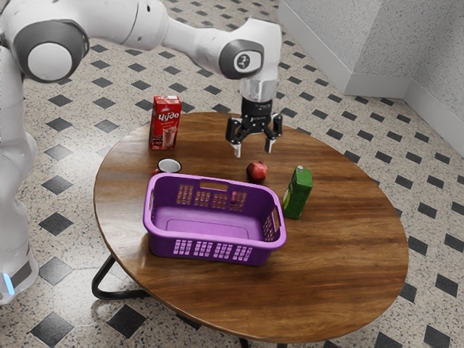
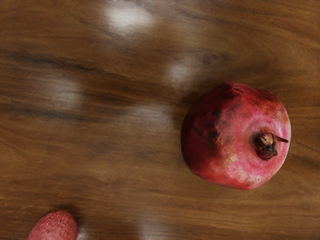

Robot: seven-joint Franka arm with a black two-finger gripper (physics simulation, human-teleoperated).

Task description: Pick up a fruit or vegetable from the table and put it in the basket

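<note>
Where the round wooden table (image 1: 333, 290) comes nearest in the exterior view, its brown grain is plainly seen, and a black metal leg (image 1: 123, 295) is shown beneath its edge. Just beyond, the purple basket (image 1: 210, 250) is set upright, its open top turned upward and its sides pierced by small slots. Near its end on the exterior view's right, a green carton (image 1: 298, 193) is stood upright. Behind the far corner on the exterior view's left, a mug (image 1: 170, 166) with a white inside is partly hidden by the rim.

The pomegranate (image 1: 257, 172) is found on the table past the basket's far side — outside it, between the green carton and the mug, and nearer the carton. In the wrist view, its stubby crown is turned up toward the camera, and a small, rough pink fruit (image 2: 54, 227), cut off by the picture's edge, is seen well apart from it on the wood.

Above the pomegranate the black gripper (image 1: 254, 148) is held, pointed downward — its two fingers are spread wide, and nothing is gripped. Farther off, a red carton (image 1: 165, 123) is stood upright near the table's far edge. Past the table, a pale floor (image 1: 370, 119) is patterned with dark diamonds and is bordered by a grey wall (image 1: 384, 43).
</note>
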